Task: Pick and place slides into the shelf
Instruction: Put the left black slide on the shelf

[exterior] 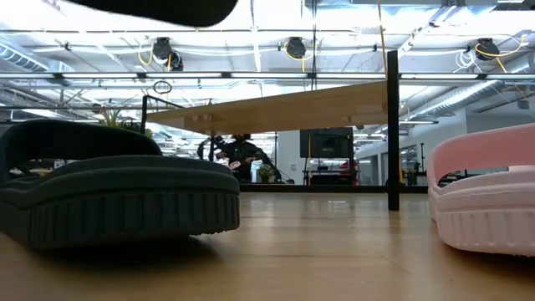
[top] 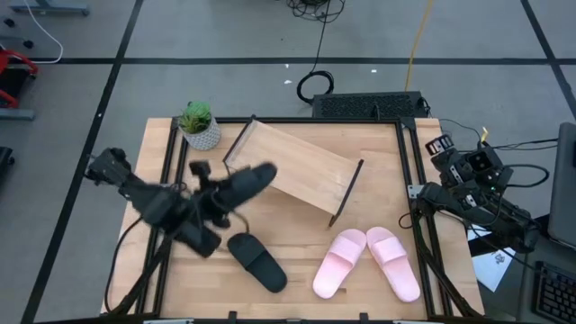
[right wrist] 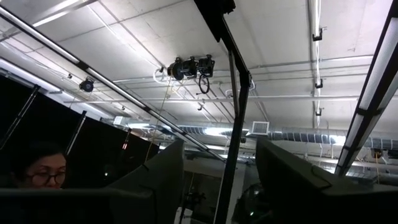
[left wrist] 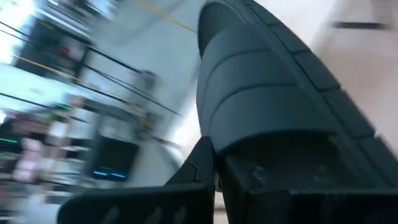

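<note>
1. High view: the left gripper point(top: 219, 200) is clamped on a black slide point(top: 245, 183), lifted just beside the tilted shelf point(top: 292, 165). The second black slide point(top: 256, 261) lies below it; the pink pair point(top: 364, 259) lies farther right.
2. Low view: the resting black slide point(exterior: 117, 196) and a pink slide point(exterior: 485, 201) sit on the table point(exterior: 318, 259).
3. Left wrist view: the held slide point(left wrist: 280, 106) fills the frame.
4. Right wrist view: the right gripper point(right wrist: 217, 180), parked at the table's right edge, has its fingers apart.

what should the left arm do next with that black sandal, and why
Probably carry it on toward the shelf and line it up with the open side. The left gripper is shut on one black sandal, lifted off the table beside the shelf, while the other black sandal and the pink pair lie unplaced.
</note>
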Controlling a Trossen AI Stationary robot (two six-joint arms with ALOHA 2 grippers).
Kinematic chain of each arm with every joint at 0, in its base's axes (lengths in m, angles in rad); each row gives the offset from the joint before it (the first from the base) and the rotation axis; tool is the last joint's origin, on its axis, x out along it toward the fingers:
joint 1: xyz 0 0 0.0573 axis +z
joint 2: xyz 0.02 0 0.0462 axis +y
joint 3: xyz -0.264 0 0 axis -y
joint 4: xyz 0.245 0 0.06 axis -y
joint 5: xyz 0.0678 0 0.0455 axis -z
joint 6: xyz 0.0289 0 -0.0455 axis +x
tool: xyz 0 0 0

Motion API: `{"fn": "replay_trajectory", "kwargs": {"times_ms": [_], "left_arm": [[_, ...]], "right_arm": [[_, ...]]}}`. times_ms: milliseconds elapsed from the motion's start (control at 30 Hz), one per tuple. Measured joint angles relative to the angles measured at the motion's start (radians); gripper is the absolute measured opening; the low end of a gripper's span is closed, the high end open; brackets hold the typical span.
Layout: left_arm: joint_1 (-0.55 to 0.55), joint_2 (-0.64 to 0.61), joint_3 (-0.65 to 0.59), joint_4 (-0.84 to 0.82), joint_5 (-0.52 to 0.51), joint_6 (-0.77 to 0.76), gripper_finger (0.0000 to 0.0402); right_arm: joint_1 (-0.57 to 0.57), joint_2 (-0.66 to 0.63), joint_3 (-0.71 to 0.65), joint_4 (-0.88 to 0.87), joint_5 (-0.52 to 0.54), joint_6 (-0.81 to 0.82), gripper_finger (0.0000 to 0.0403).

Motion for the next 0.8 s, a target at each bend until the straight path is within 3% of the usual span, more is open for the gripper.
{"fn": "replay_trajectory", "kwargs": {"times_ms": [167,433,600,800], "left_arm": [[0.172,-0.001,0.101,0.174,-0.048,0.363,0.0000],[0.374,0.040,0.114,0.574,-0.157,0.937,0.0000],[0.437,0.114,0.113,0.648,-0.281,1.122,0.0000],[0.492,0.200,0.112,0.653,-0.301,1.151,0.0000]], "right_arm": [[0.000,0.000,0.000,-0.010,-0.002,-0.007,0.0187],[0.000,0.000,0.000,-0.028,-0.003,-0.019,0.0187],[0.000,0.000,0.000,-0.045,-0.028,-0.019,0.0187],[0.000,0.000,0.000,-0.098,-0.050,-0.045,0.0187]]}}
